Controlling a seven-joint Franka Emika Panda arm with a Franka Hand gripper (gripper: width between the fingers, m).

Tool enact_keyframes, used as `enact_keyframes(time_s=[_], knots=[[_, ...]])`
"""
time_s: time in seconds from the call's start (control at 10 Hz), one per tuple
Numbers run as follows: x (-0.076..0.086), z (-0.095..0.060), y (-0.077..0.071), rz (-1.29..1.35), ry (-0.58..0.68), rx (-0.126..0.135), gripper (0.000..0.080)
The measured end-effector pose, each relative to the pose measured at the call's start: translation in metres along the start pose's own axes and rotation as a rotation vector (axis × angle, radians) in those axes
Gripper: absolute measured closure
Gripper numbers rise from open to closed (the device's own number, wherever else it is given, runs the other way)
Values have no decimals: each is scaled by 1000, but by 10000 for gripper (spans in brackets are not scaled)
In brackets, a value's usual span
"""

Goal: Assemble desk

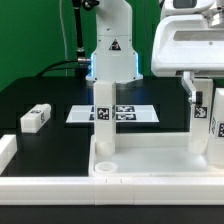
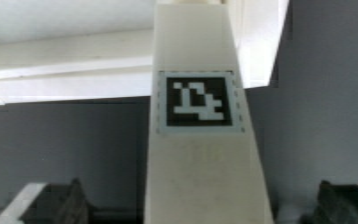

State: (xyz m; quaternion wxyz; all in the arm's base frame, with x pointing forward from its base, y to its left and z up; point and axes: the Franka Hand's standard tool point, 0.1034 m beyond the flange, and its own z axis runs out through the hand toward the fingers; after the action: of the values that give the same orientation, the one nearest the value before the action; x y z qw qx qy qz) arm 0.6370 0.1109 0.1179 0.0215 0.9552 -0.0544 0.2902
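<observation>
Black, my two fingers [image 2: 48, 205] stand spread to either side of a white leg [image 2: 202, 170]. In the wrist view a clear gap shows on both sides, so they are open around it and grip nothing. The leg is a plain upright white post, square in section, with a black-and-white square tag [image 2: 197, 100] on the face turned to my wrist. In the exterior view it stands on the tabletop [image 1: 150, 178] at that view's right end. Whether its foot sits in the corner socket I cannot tell, as that spot is too small.

The tabletop is a wide white slab with a raised rim, lying nearest the camera. A second leg [image 1: 103, 115] stands upright at its left corner. A third leg [image 1: 35, 120] lies loose on the black counter [image 1: 40, 95], well to the left, beyond a white border bar [image 1: 5, 150]. The marker board [image 1: 85, 113] lies flat behind the tabletop.
</observation>
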Motion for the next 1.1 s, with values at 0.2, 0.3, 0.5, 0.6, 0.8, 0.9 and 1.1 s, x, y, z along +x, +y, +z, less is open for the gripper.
enact_keyframes(time_s=[0.2,0.3,0.5,0.6,0.8,0.9,1.1], knots=[[1,0,1,-14,-6,-2,151],[10,-7,4,-50,-61,-11,151],[26,-18,6,-46,-92,-8,151],[23,-14,10,-48,-132,-21,151],[24,-14,16,-37,-265,-54,151],[22,-15,18,-31,-336,-69,151],[25,-16,18,-8,-453,-87,151]])
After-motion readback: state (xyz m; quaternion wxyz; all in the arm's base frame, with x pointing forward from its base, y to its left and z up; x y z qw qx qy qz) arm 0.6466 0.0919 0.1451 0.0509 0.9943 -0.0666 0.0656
